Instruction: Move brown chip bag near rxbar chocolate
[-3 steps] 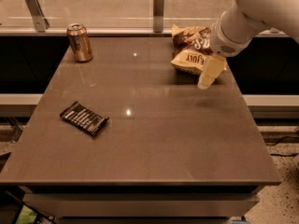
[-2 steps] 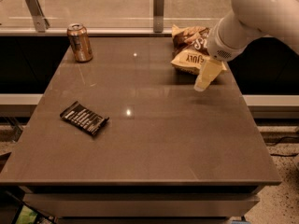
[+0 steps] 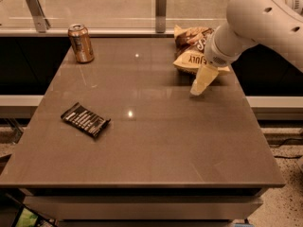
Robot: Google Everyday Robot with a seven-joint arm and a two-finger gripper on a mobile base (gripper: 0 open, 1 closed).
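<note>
The brown chip bag [image 3: 191, 51], crinkled dark brown and cream-yellow, lies at the far right of the table. The rxbar chocolate [image 3: 85, 119], a flat black wrapper with white print, lies at the near left, far from the bag. My gripper [image 3: 199, 86] hangs from the white arm just in front of the bag's near edge, its cream tip close to the table top. The arm's wrist hides the bag's right part. The gripper holds nothing that I can see.
A copper-coloured drink can [image 3: 81, 43] stands upright at the far left corner. A glass barrier with metal posts [image 3: 161, 8] runs along the table's [image 3: 156, 160] far edge. The table's right edge is close to the bag.
The gripper has moved left and toward the table's front, off the bag's right side to its near edge. The bag, bar and can have not moved.
</note>
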